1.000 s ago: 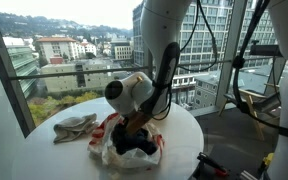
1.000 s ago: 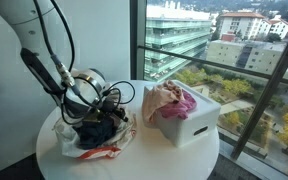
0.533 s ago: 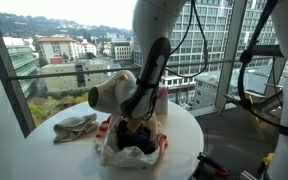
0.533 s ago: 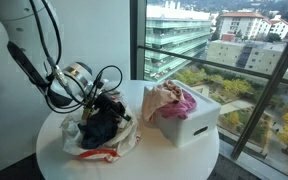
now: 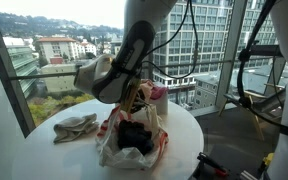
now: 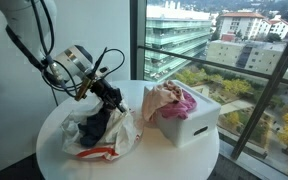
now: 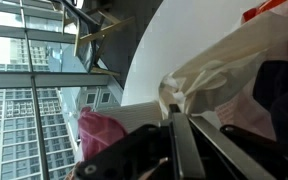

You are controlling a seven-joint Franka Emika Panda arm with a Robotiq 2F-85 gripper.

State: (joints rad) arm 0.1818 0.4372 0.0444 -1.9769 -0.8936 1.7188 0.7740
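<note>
- Dark garment (image 6: 100,124), soft and limp, lies inside the white plastic bag (image 6: 126,132) on the round surface (image 6: 154,160).
- It looks light and floppy (likely to snag on the bag), so a bunched fold is the best place to pinch.

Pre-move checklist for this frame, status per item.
1. Gripper shut: ok.
2. Dark garment gripped: not ok, it lies in the bag, off to the side of the closed fingers.
3. Garment clear of the plastic bag: not ok, it sits inside.
4. Bag plastic kept out of the grip: not ok; a fold lies right at the fingertips in the wrist view.
5. White box apart from the arm: ok.
6. Loose cloth apart from the bag: ok.
</note>
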